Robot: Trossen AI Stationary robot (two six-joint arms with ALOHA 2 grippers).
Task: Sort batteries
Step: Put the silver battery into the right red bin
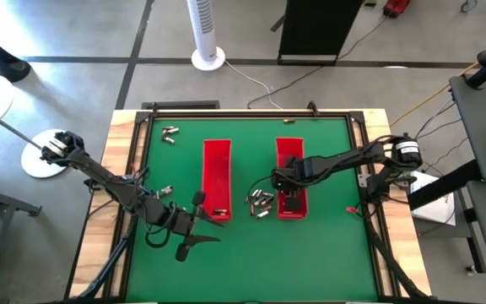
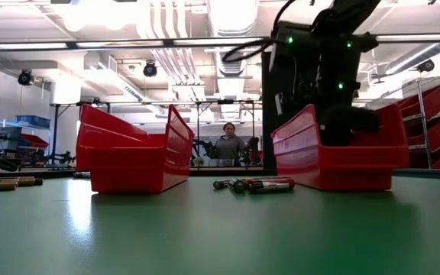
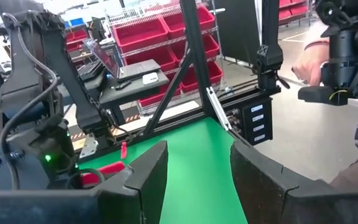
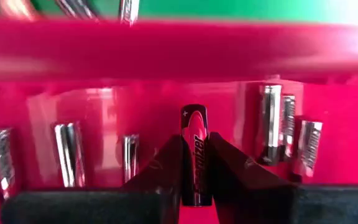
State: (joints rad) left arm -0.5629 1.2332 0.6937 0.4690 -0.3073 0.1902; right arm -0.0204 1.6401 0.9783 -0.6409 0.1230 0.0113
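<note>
Right wrist view: red-and-black battery clamped between right gripper fingers, inside right red tray beside silvery batteries already lying there. Loose pile of batteries between trays; others far left, near left. Judged step: depositing; next calls for opening jaws, lifting clear. Left gripper near left tray, jaws apart, empty. Tray interiors hidden from low view.

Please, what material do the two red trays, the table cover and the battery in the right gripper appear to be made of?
The red trays look like glossy moulded plastic: smooth walls with soft highlights. The table cover looks like matte green felt or mat, but a faint sheen in the low view leaves it open. The battery, held between the right gripper's fingers, has a shiny printed red-and-black wrap, probably over metal.
</note>
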